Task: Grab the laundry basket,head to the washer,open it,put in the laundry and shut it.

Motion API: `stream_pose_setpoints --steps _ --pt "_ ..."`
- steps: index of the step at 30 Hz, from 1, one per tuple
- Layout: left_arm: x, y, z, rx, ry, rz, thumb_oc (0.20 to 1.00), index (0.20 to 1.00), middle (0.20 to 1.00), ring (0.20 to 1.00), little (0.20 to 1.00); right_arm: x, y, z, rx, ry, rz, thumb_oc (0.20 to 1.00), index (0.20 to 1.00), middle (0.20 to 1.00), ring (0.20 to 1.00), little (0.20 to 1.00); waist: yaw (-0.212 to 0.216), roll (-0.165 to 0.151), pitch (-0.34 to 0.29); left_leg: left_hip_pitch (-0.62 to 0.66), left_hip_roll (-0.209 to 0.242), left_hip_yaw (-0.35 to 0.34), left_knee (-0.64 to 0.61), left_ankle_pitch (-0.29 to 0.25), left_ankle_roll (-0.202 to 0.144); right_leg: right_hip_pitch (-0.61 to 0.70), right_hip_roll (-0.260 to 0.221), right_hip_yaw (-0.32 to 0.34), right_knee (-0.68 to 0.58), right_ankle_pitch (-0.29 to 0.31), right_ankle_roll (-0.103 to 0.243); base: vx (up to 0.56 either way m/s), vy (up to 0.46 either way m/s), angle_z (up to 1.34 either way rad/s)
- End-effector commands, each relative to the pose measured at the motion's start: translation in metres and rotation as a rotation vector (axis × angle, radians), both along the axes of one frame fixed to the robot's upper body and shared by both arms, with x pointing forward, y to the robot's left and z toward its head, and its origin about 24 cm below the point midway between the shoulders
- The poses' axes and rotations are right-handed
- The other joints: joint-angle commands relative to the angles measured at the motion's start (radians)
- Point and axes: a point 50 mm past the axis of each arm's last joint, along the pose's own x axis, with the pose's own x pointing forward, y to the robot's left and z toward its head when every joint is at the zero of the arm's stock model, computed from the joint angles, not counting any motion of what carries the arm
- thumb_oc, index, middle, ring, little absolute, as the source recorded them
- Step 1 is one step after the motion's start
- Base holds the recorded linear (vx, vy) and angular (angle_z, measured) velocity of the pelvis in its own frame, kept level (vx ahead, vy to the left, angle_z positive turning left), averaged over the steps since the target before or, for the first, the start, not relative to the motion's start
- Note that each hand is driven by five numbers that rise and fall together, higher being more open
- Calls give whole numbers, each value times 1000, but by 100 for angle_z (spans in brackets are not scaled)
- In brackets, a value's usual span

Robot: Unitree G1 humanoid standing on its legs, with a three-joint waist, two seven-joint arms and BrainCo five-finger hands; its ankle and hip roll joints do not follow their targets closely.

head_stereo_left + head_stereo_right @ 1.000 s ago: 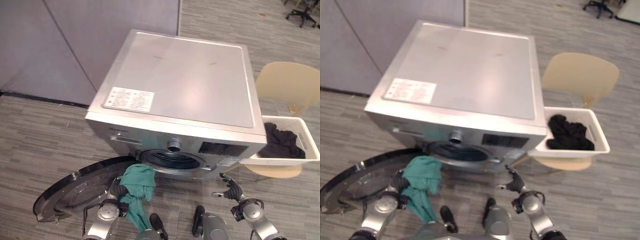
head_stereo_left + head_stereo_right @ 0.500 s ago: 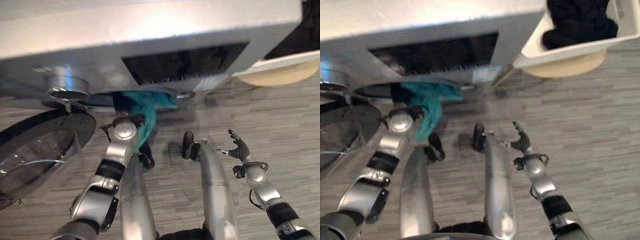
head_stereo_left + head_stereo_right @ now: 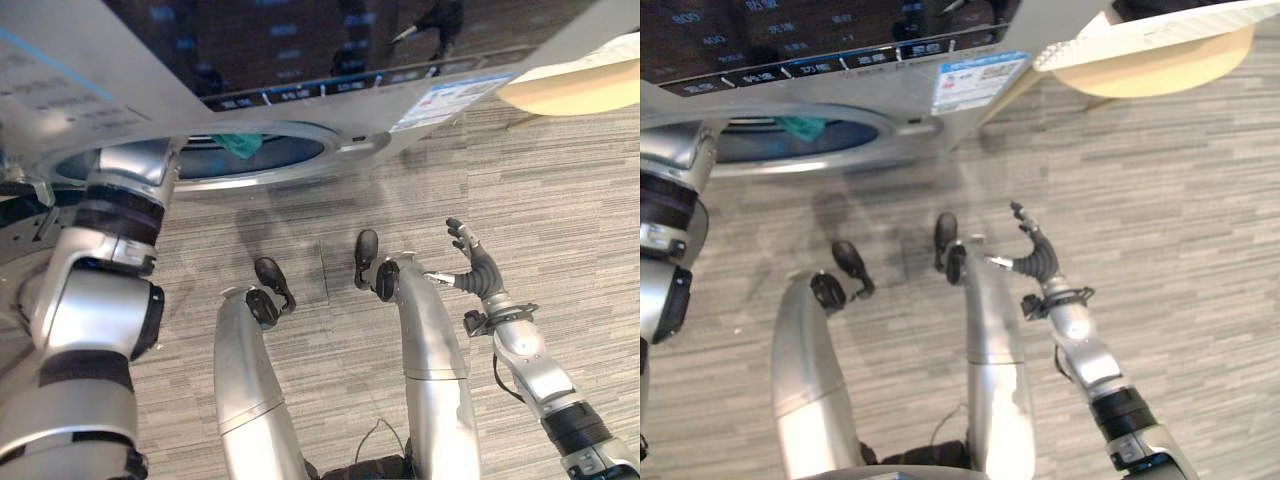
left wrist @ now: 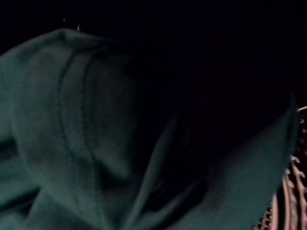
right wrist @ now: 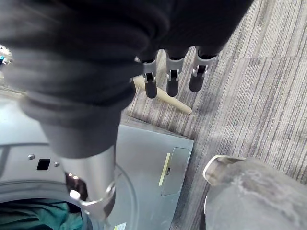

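Left eye view: left arm reaches into the washer [image 3: 300, 90] drum, hand hidden, grip unclear; left wrist view: teal garment [image 4: 72, 143] inside, which could snag the rim; right wrist view: right hand [image 5: 172, 79] open, empty.

A grey striped carpet floor [image 3: 570, 200] carries the silver washer [image 3: 420, 95], which stands on it with its round opening facing out. A pale wooden chair leg [image 5: 163, 98] rests on the floor beside the washer.
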Motion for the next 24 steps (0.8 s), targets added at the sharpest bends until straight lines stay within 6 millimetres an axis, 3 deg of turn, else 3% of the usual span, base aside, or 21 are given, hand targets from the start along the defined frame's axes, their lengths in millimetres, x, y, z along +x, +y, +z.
stream_pose_setpoints --steps 1,2,3,7,10,13,16,19,20,21,22,24 --pt "2 10 -3 137 63 32 1000 1000 1000 1000 1000 -21 2 -20 55 57 41 1000 1000 1000 1000 1000 -25 40 -208 -56 0 -10 36 -68 48 -25 -13 66 -23 -101 72 2 2 15" --pt "11 8 -17 175 167 1 1000 1000 1000 1000 1000 -20 1 -20 37 61 42 1000 1000 1000 1000 1000 -22 43 -210 -67 -3 -15 47 -67 48 -31 -16 64 -12 -102 70 -1 0 12" --pt "11 8 -17 175 167 1 1000 1000 1000 1000 1000 -20 1 -20 37 61 42 1000 1000 1000 1000 1000 -22 43 -211 -68 -3 -16 48 -67 48 -32 -16 64 -12 -103 70 -6 -3 8" --pt "24 3 -64 238 352 -60 1000 1000 1000 1000 1000 -19 0 -21 4 69 42 1000 1000 1000 1000 1000 -8 41 -219 -67 -6 -21 43 -60 42 -28 -19 59 -12 -96 68 -15 -13 4" --pt "27 -5 -116 221 479 -146 1000 1000 1000 1000 1000 -21 -1 -27 -7 96 24 1000 1000 1000 1000 1000 10 36 -228 -54 -8 -27 31 -53 35 -10 -21 51 -25 -90 68 -14 -13 3" --pt "18 -16 -166 162 549 -238 1000 1000 1000 1000 1000 -21 -4 -35 -10 124 -10 1000 1000 1000 1000 1000 34 33 -237 -6 -13 -28 -20 -38 23 47 -26 37 -74 -74 72 -53 -21 6" --pt "-3 -24 -218 75 617 -317 1000 1000 1000 1000 1000 -18 -9 -38 -18 134 -59 1000 1000 1000 1000 1000 63 32 -242 94 -23 -10 -134 -5 1 145 -29 18 -184 -45 82 -77 -26 16" --pt "-37 -25 -280 -68 730 -379 1000 1000 1000 1000 1000 -18 -18 -44 -50 165 -113 1000 1000 1000 1000 1000 92 30 -252 250 -49 13 -279 30 -8 284 -15 -3 -310 -3 105 -18 1 35" --pt "-61 -22 -315 -145 826 -391 1000 1000 1000 1000 1000 -21 -23 -52 -66 201 -139 1000 1000 1000 1000 1000 107 28 -253 367 -63 22 -382 56 -14 396 -10 -12 -401 23 117 33 -2 20" --pt "-62 -22 -316 -146 828 -391 1000 1000 1000 1000 1000 -22 -23 -53 -67 203 -138 1000 1000 1000 1000 1000 106 27 -248 380 -64 23 -392 60 -14 408 -10 -12 -409 26 117 63 -38 13" --pt "-87 -17 -347 -168 938 -376 1000 1000 1000 1000 1000 -27 -30 -64 -80 259 -167 1000 1000 1000 1000 1000 119 24 -251 503 -81 30 -491 85 -22 531 -4 -24 -506 52 127 75 -41 14" --pt "-112 -12 -376 -212 1048 -367 1000 1000 1000 1000 1000 -34 -36 -76 -97 312 -186 1000 1000 1000 1000 1000 126 19 -245 650 -99 45 -612 117 -31 675 4 -31 -619 79 136 114 -51 15"
